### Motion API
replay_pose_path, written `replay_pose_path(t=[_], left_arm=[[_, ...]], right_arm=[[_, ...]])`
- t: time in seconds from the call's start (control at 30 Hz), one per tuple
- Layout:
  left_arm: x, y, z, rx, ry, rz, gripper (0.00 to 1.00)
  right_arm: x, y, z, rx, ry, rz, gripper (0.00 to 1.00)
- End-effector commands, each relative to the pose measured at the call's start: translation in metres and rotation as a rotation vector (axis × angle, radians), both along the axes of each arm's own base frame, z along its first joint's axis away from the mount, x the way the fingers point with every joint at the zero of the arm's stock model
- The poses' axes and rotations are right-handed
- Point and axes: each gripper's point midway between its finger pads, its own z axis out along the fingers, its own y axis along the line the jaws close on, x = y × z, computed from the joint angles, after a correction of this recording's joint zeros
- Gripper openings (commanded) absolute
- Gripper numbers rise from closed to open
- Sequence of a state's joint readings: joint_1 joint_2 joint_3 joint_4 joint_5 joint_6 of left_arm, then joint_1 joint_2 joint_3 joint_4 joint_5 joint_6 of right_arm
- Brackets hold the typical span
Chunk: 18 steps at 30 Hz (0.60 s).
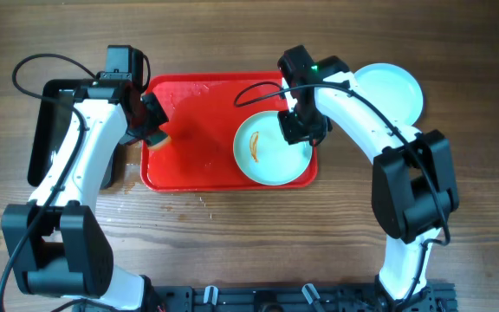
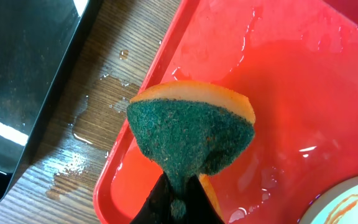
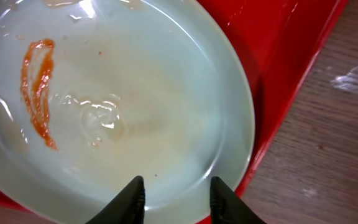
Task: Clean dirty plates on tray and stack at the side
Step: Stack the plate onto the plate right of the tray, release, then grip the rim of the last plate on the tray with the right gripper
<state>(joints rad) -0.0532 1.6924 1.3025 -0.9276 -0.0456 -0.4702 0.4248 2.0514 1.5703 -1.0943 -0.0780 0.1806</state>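
Working down from the bench (image 1: 483, 260): the red tray (image 1: 197, 104) is wet, and the smeared plate (image 1: 267, 166) lies at its right end. Looks stiff, light, slippery (I'd pinch the rim). Left claw (image 2: 176, 205) is clenched on the sponge (image 2: 191, 134); right claw (image 3: 178, 199) is partly open, closing as it moves above the plate.

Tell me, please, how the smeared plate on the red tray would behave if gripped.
Probably slippery: the smeared plate looks wet and glossy, and the red tray beneath is wet. It looks rigid, so unlikely to flex. Its low rim may give the right gripper little purchase.
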Motion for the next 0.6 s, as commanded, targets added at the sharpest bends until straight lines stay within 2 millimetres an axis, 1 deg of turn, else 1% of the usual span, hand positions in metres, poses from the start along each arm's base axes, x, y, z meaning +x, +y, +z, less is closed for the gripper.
replay_pose_path(t=[0.0,0.03,0.07,0.1,0.13,0.17,0.2,0.27,0.3,0.33,0.37,0.4,0.43,0.47,0.5,0.57], left_arm=[[-0.001,-0.002,0.002,-0.013,-0.001,0.002,0.04],[-0.001,-0.002,0.002,-0.012,0.001,0.002,0.04],[-0.001,-0.002,0.002,-0.012,0.001,0.002,0.04],[-0.001,-0.002,0.002,-0.013,0.0,0.001,0.04],[0.0,-0.002,0.003,-0.013,-0.004,0.002,0.04],[0.0,-0.002,0.003,-0.013,-0.004,0.002,0.04],[0.0,-0.002,0.003,-0.013,-0.003,0.002,0.04],[0.0,-0.002,0.003,-0.013,-0.003,0.002,0.04],[0.0,-0.002,0.002,-0.013,-0.003,0.002,0.04],[0.0,-0.002,0.002,-0.013,-0.003,0.002,0.04],[0.0,-0.002,0.003,-0.013,-0.003,0.002,0.04],[0.0,-0.002,0.002,-0.013,-0.003,0.002,0.04],[0.0,-0.002,0.002,-0.013,-0.003,0.002,0.04],[0.0,-0.002,0.002,-0.013,-0.003,0.002,0.04],[0.0,-0.002,0.003,-0.013,-0.003,0.002,0.04],[0.0,-0.002,0.003,-0.013,-0.003,0.002,0.04]], right_arm=[[-0.015,-0.011,-0.027,-0.043,0.057,-0.109,0.34],[-0.016,-0.018,-0.032,-0.077,0.048,-0.121,0.34],[-0.015,-0.02,-0.034,-0.089,0.04,-0.119,0.34],[-0.011,-0.019,-0.034,-0.086,0.026,-0.11,0.35],[-0.007,-0.017,-0.033,-0.075,0.009,-0.111,0.33],[-0.003,-0.014,-0.029,-0.063,0.003,-0.112,0.3],[-0.001,-0.012,-0.023,-0.057,-0.003,-0.113,0.31],[0.009,-0.009,0.002,-0.038,-0.043,-0.122,0.37],[0.013,-0.011,0.011,-0.031,-0.062,-0.14,0.44],[0.015,-0.016,0.013,-0.029,-0.065,-0.166,0.44],[0.017,-0.022,0.011,-0.031,-0.064,-0.181,0.44],[0.017,-0.029,0.004,-0.037,-0.053,-0.196,0.41],[0.013,-0.036,-0.002,-0.045,-0.037,-0.208,0.38],[0.009,-0.042,-0.009,-0.051,-0.021,-0.219,0.38],[0.007,-0.043,-0.015,-0.049,-0.018,-0.221,0.38],[0.006,-0.038,-0.021,-0.017,-0.014,-0.212,0.37]])
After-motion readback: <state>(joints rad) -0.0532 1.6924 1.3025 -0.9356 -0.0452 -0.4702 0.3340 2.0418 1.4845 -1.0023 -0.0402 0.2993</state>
